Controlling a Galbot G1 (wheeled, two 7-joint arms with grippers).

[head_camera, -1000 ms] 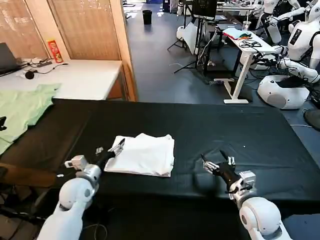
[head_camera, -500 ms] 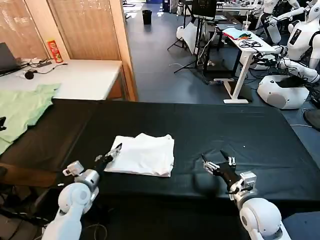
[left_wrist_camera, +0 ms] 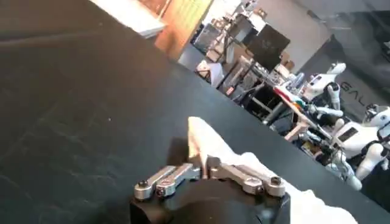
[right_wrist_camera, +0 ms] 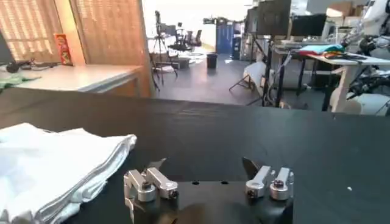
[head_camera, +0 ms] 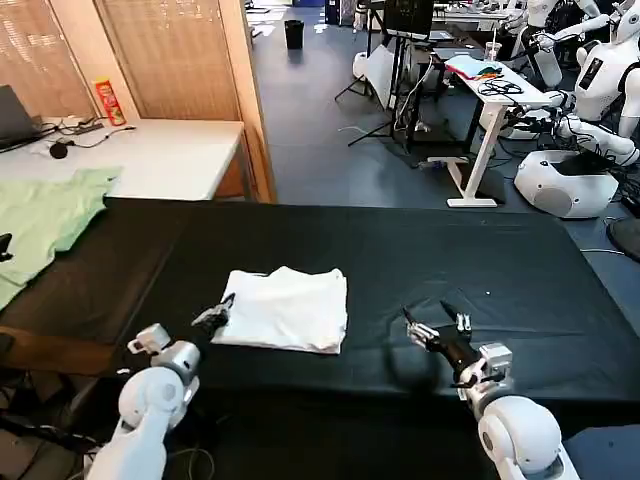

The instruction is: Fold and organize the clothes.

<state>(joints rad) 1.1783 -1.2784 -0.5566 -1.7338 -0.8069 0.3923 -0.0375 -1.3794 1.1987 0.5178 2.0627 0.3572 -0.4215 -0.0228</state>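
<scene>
The white T-shirt [head_camera: 288, 308] lies folded into a rectangle on the black table [head_camera: 470, 250], left of centre; no lettering shows. My left gripper [head_camera: 222, 308] is low on the table at the shirt's left edge. In the left wrist view its fingers [left_wrist_camera: 200, 165] are shut, with the shirt's corner [left_wrist_camera: 196, 137] just beyond the tips; I cannot tell whether any cloth is pinched. My right gripper [head_camera: 425, 314] hovers just above the table to the right of the shirt, open and holding nothing. The right wrist view shows the gripper [right_wrist_camera: 203, 164] with the shirt [right_wrist_camera: 55, 158] off to one side.
A pale green garment [head_camera: 40, 225] hangs over the table's far left end. Behind it stands a white desk [head_camera: 150, 155] with a red can [head_camera: 107, 100] and a laptop. Other robots [head_camera: 590, 120] and a white stand [head_camera: 490, 110] are across the floor at back right.
My left gripper has drawn back from the shirt's near-left corner toward me and now sits at the shirt's edge. The shirt and the right arm have barely moved.
</scene>
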